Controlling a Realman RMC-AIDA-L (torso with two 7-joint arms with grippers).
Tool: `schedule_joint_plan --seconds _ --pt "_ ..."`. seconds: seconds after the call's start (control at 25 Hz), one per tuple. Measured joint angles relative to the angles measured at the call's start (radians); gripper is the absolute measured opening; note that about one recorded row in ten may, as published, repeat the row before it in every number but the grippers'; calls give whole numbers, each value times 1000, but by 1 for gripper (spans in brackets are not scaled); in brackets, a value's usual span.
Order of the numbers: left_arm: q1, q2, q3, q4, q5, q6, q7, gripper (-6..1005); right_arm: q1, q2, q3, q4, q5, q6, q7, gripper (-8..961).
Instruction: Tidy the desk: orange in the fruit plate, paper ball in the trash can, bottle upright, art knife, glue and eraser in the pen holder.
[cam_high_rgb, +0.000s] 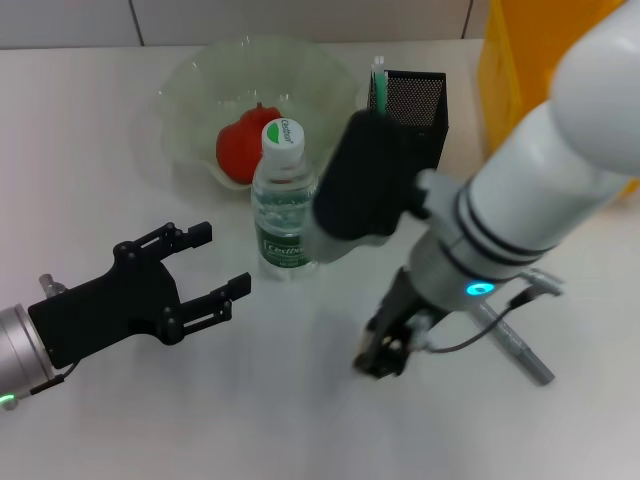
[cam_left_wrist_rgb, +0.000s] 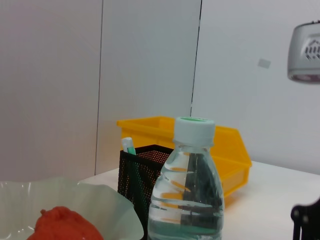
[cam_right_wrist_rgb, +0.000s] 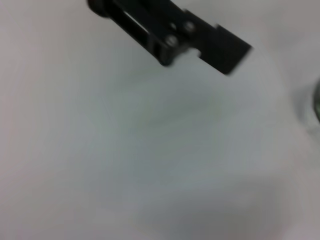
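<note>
Green-labelled bottle (cam_high_rgb: 283, 195) stands upright, writing unreadable; left pincer (cam_high_rgb: 222, 262) gapes empty, right's state unclear.

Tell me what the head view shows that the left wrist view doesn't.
Only the head view shows the left gripper, open beside the bottle, the right gripper low over the table, and a grey pen-like tool lying beyond it. Both views show the wall behind. Both show the upright bottle, the red fruit in the fruit plate, the pen holder and the trash can.
</note>
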Motion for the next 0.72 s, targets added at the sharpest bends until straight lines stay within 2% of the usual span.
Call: schedule_joint_plan --seconds 0.16,0.36,0.4,0.44,0.6,0.72 --pt "0 0 3 0 0 4 0 785 -79 -1 131 -132 -103 -86 21 399" --pt "0 -2 8 0 0 14 0 785 -149 -3 412 -278 -136 -130 14 398" --pt "0 -2 13 0 0 19 0 785 -161 -4 513 -323 -131 -115 -9 398" --pt "0 -3 19 -2 0 22 0 785 -161 -4 513 -323 -131 -115 -9 402" --pt "-2 -4 41 -11 0 36 0 785 -155 -6 627 -370 -124 -64 -46 419" --pt "-6 -5 48 -12 0 37 0 785 -132 -7 662 -335 -127 5 -79 431"
